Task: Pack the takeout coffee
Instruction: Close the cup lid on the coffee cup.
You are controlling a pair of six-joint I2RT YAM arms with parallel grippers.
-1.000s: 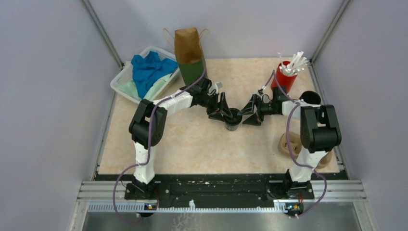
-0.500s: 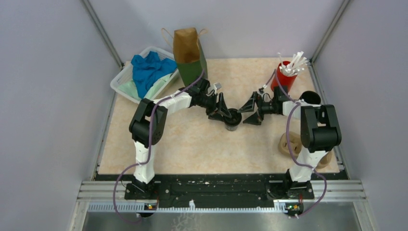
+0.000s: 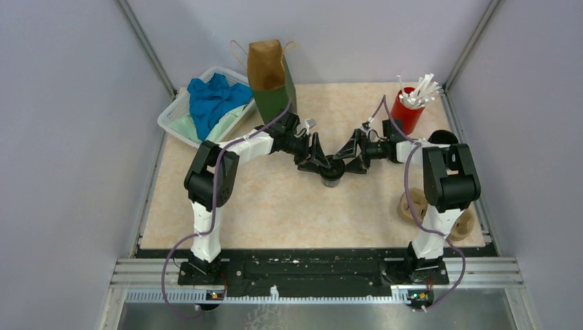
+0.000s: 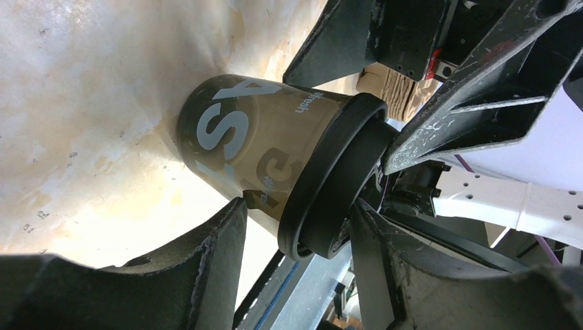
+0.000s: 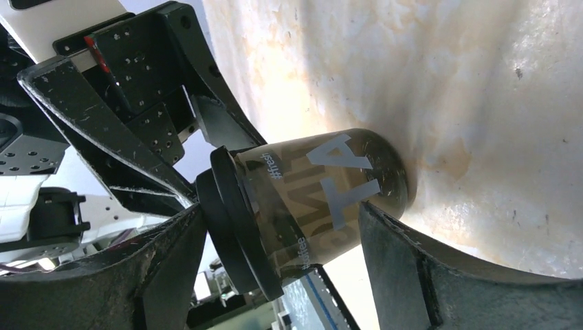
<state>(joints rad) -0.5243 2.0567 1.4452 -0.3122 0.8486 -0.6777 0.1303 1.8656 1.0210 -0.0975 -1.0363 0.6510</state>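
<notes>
The right gripper has edged in from the right and now brackets the small black lidded takeout cup, upright on the mottled tan tabletop at the centre of the overhead frame, fingers spread open either side. The left gripper stays on the cup's other side; whether its fingers pinch or merely touch, I cannot tell. Probably a handover before the brown-and-green paper bag, upper centre.

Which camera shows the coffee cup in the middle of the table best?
Right wrist: the coffee cup fills the view, with its side, lettering and black lid clear. Left wrist shows it close too, its lower edge partly covered. Top external shows only a small dark shape.
</notes>
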